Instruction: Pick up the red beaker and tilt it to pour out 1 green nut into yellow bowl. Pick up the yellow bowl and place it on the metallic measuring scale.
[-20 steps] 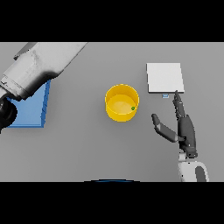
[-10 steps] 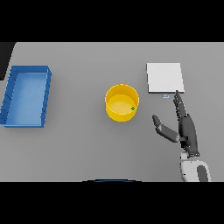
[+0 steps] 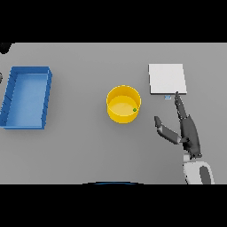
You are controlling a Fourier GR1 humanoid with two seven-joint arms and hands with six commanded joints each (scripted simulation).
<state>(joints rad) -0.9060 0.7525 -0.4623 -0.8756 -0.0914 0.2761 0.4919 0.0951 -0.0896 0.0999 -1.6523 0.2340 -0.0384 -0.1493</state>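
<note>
The yellow bowl [image 3: 123, 104] stands upright in the middle of the table, with one green nut [image 3: 135, 109] inside by its right wall. To its upper right lies the metallic measuring scale [image 3: 166, 79], a flat square plate. My right hand [image 3: 187, 131] is open just below the scale and right of the bowl. Its fingers point up at the scale's front edge, the thumb is spread toward the bowl, and it touches neither. Only a dark sliver of my left hand [image 3: 4, 46] shows at the top left edge. No red beaker is in view.
A blue rectangular tray [image 3: 44, 99] lies at the far left of the table, well apart from the bowl.
My left arm has drawn back from over the blue tray and off the left edge, uncovering the tray. The right hand has shifted slightly. The bowl and nut have not moved.
</note>
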